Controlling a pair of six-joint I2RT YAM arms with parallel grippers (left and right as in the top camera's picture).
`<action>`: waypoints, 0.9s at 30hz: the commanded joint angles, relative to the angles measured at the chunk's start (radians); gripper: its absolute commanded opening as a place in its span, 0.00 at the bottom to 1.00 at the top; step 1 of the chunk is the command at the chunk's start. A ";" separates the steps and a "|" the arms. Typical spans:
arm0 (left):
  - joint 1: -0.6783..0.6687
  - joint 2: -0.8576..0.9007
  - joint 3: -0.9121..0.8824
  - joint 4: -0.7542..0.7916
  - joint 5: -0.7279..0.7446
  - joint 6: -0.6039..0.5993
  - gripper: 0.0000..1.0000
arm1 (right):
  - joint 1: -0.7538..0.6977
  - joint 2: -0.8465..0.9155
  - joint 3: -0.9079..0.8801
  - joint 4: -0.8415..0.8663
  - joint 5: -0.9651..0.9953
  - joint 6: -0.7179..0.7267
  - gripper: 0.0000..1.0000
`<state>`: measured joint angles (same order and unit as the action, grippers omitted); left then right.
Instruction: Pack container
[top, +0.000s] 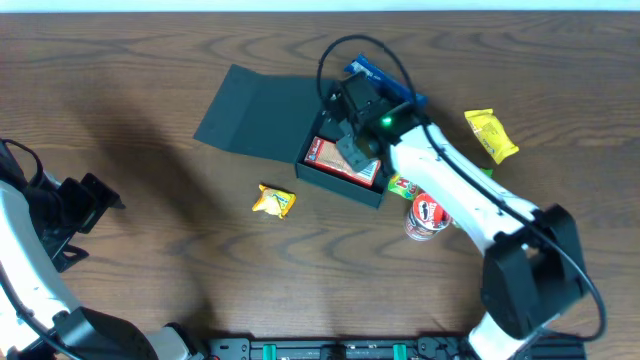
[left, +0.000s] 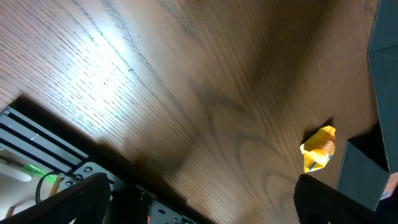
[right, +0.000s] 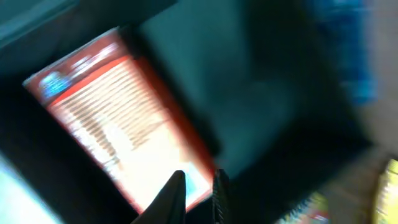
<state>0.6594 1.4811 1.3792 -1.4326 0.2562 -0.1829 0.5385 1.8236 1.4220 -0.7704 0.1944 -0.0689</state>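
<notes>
Overhead view is showing you the container (top: 335, 186) sitting at frame centre, its flap lying open toward the left and a red-and-white carton (top: 335, 158) lying inside. Your right gripper (top: 355, 155) is hovering over it, fingers narrowly apart and holding nothing. Your left gripper (top: 85, 205) is waiting at the left edge, jaws wide and empty. Packing is looking barely begun: a yellow packet (top: 273, 201), blue packet (top: 385, 85) and snack can (top: 428, 215) are lying outside on the table (top: 150, 80).
</notes>
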 joint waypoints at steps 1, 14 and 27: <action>0.004 -0.003 0.011 -0.003 -0.005 0.000 0.95 | -0.058 -0.011 0.000 0.027 0.156 0.102 0.46; 0.004 -0.003 0.011 -0.003 -0.005 0.000 0.95 | -0.263 0.040 -0.001 0.135 -0.062 -0.423 0.84; 0.004 -0.003 0.011 -0.003 -0.004 0.000 0.95 | -0.289 0.192 -0.001 0.218 -0.150 -0.576 0.65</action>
<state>0.6594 1.4811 1.3792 -1.4330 0.2558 -0.1829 0.2516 1.9957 1.4200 -0.5591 0.0578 -0.6140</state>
